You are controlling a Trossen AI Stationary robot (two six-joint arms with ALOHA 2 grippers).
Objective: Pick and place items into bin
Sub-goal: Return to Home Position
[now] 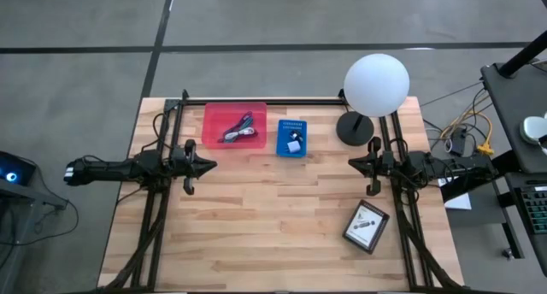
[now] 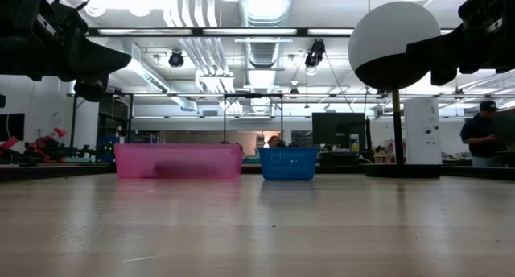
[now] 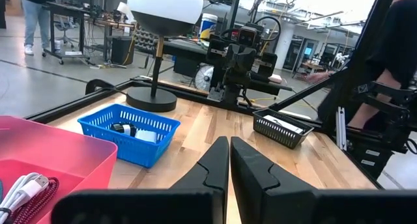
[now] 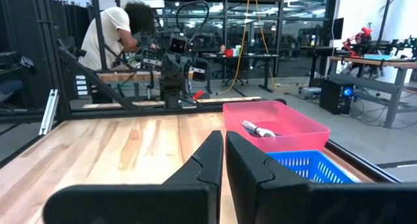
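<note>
- Left gripper (image 1: 209, 165) and right gripper (image 1: 352, 162): jaws pressed together, holding nothing, raised inside the left and right edges of the pale wooden table (image 1: 273, 234).
- Tangled dark and white cables (image 1: 239, 130) lie in the translucent pink plastic bin (image 1: 235, 106) by the far edge.
- Judgement: settle both arms slowly and level, with the right one clear of the white globe lamp (image 1: 376, 85).

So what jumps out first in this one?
The big white globe lamp stands out first, on its dark base beside the right arm. Then the pink bin holding cables, with a blue basket beside it. The left gripper and right gripper hang shut, facing each other.
</note>
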